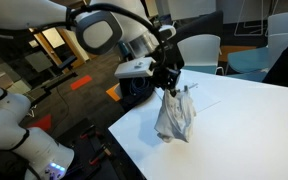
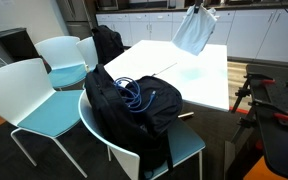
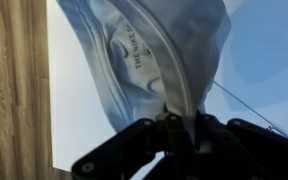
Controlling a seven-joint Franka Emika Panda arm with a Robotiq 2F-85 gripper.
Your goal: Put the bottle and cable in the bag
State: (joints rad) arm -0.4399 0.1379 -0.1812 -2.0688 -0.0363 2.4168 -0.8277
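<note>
Claw (image 1: pixel 171 90) tight on grey T-shirt (image 1: pixel 174 120) over white table (image 1: pixel 246 122); black backpack (image 2: pixel 112 112), blue cable (image 2: pixel 135 95) atop, on nearby chair (image 2: pixel 190 149).

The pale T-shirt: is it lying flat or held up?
Held up: the gripper pinches the top of the pale T-shirt, which hangs over the white table. Whether its bottom touches, cannot tell.

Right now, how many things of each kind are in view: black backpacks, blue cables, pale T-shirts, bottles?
Black backpacks: 2
Blue cable: 1, lying on the nearer backpack
Pale T-shirt: 1, pinched by the gripper
Bottles: 0 visible
Total: 4
</note>
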